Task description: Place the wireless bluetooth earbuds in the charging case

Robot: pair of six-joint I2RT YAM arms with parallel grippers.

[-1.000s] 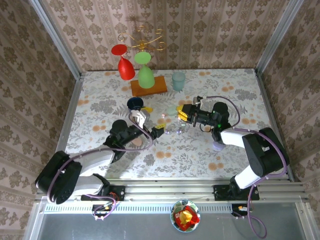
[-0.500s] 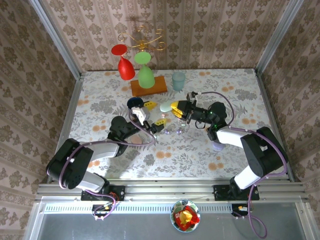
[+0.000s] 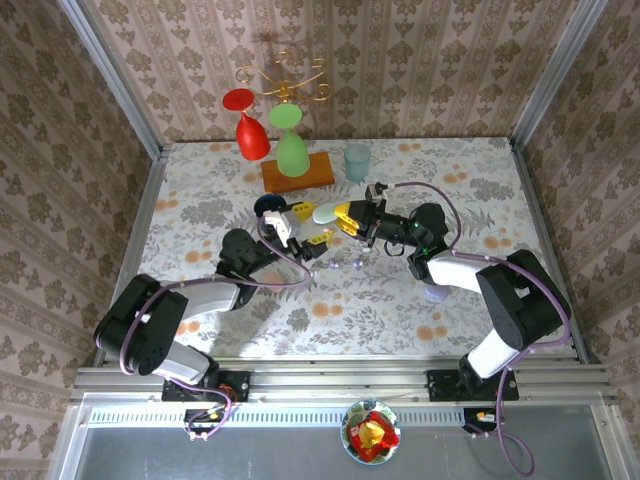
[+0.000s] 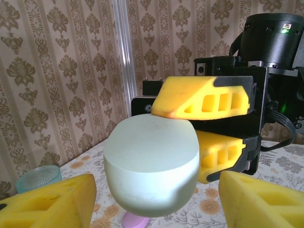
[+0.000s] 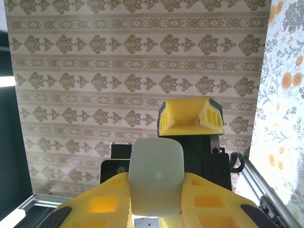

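My right gripper (image 3: 336, 213) is shut on a mint-green pebble-shaped charging case (image 3: 325, 212) and holds it above the table's middle. In the right wrist view the case (image 5: 156, 179) sits squeezed between my yellow fingers (image 5: 107, 204), closed lid facing the camera. My left gripper (image 3: 310, 226) faces it, open. In the left wrist view the case (image 4: 151, 166) hangs between my two spread fingertips (image 4: 52, 202) without touching them. Two tiny pale earbuds (image 3: 329, 262) lie on the flowered table just in front of both grippers.
A wooden stand with a red and a green glass (image 3: 292, 152) is at the back, a teal cup (image 3: 357, 160) beside it. A dark blue bowl (image 3: 267, 206) lies behind the left gripper. A lilac case (image 3: 437, 292) rests under the right arm. A pink rounded thing (image 4: 135, 221) lies below the mint case.
The right gripper has carried the mint case leftward and away from the table. The left gripper has swung up to meet it, so its open fingers now flank the case.
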